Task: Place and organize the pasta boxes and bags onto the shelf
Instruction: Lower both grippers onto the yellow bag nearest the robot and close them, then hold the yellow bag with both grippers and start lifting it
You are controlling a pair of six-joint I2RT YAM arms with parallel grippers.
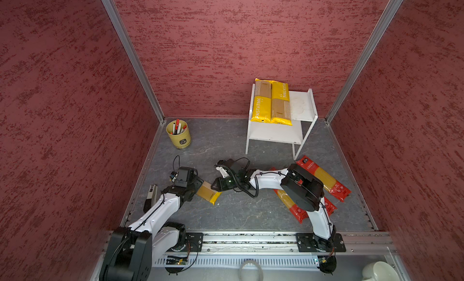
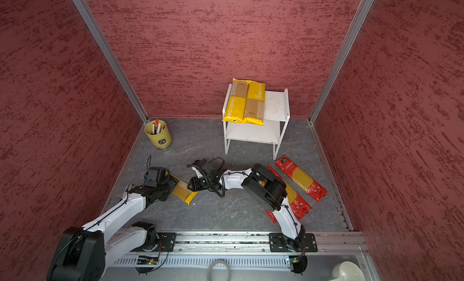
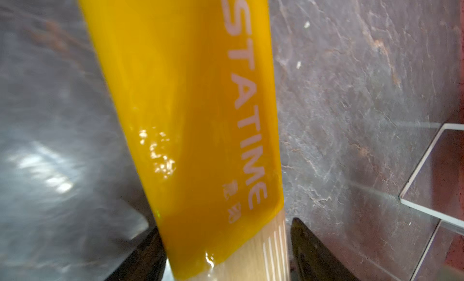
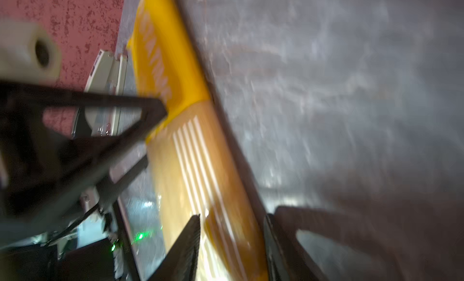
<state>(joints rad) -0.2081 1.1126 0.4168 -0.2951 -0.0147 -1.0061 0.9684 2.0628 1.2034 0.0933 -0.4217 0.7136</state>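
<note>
A long yellow pasta pack [image 1: 208, 192] [image 3: 188, 91] [image 4: 200, 166] lies slanted low over the grey floor, between both arms. My left gripper [image 1: 198, 188] [image 3: 226, 224] straddles its striped middle; one finger touches it and a thin gap shows beside the other. My right gripper [image 1: 216, 185] [image 4: 232, 217] is part open at the pack near its yellow end. Two more yellow packs [image 1: 261, 104] [image 1: 281, 104] lie side by side on the top tier of the white shelf [image 1: 276, 134]. Three red pasta bags [image 1: 324, 178] [image 1: 288, 202] [image 1: 330, 207] lie on the floor at the right, partly hidden by my right arm.
A yellow-green cup of pens [image 1: 178, 134] stands in the back left corner. A small white device [image 1: 150, 194] sits at the floor's left edge. Red walls close in three sides. A metal rail [image 1: 251, 238] runs along the front, with a white mug [image 1: 379, 271] beyond it.
</note>
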